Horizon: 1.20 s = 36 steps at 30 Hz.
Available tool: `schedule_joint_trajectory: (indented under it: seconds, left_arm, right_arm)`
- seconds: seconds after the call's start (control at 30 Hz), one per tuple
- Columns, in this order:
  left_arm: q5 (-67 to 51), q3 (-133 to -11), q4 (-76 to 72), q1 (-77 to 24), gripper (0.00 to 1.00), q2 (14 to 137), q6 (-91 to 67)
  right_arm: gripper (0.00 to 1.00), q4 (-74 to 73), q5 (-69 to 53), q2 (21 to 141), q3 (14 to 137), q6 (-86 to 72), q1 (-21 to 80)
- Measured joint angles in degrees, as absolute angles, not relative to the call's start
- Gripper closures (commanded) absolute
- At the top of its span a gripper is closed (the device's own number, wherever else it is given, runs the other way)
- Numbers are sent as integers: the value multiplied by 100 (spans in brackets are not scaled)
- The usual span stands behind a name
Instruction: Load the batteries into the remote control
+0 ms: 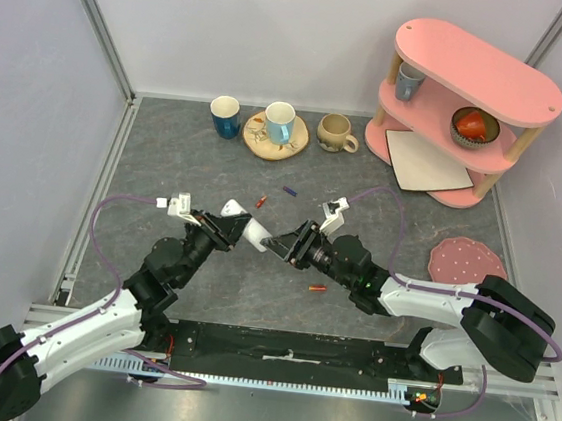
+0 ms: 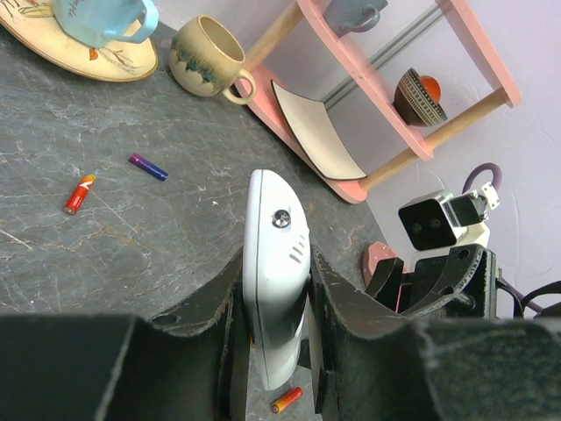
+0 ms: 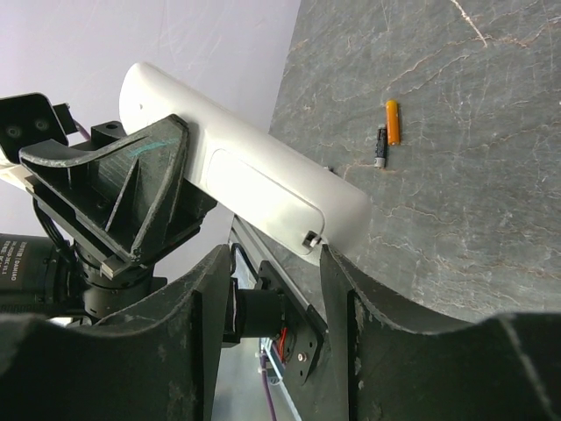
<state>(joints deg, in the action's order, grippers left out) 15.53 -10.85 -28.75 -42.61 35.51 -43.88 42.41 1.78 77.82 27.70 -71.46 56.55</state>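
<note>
My left gripper [image 1: 227,227] is shut on the white remote control [image 1: 254,234] and holds it above the table, battery-cover side towards the right arm. In the left wrist view the remote [image 2: 275,246] stands edge-on between the jaws of the left gripper [image 2: 277,279]. My right gripper [image 1: 279,246] is open, and its fingertips [image 3: 331,263] sit at the remote's free end [image 3: 263,189] by the cover latch. Loose batteries lie on the table: a red-orange one [image 1: 260,202], a purple one [image 1: 289,190] and an orange one [image 1: 318,289].
At the back stand a blue cup [image 1: 224,117], a light-blue cup on a wooden plate [image 1: 274,141] and a beige mug [image 1: 335,133]. A pink shelf [image 1: 469,100] at the back right holds a cup, a bowl and a white card. A pink round mat [image 1: 467,260] lies to the right.
</note>
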Motion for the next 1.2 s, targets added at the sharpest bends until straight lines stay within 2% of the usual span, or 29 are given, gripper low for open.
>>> schedule_joint_trajectory:
  seconds: [0.87, 1.2]
  left_arm:
    - [1546, -897, -3308, -4250, 98, 3522, -4386]
    - [1559, -893, -3319, -4230, 98, 3662, -4338]
  right_arm:
    - [46, 4707, 121, 7885, 2711, -7382, 5559]
    - [49, 4901, -5, 8154, 2711, -7461, 5524]
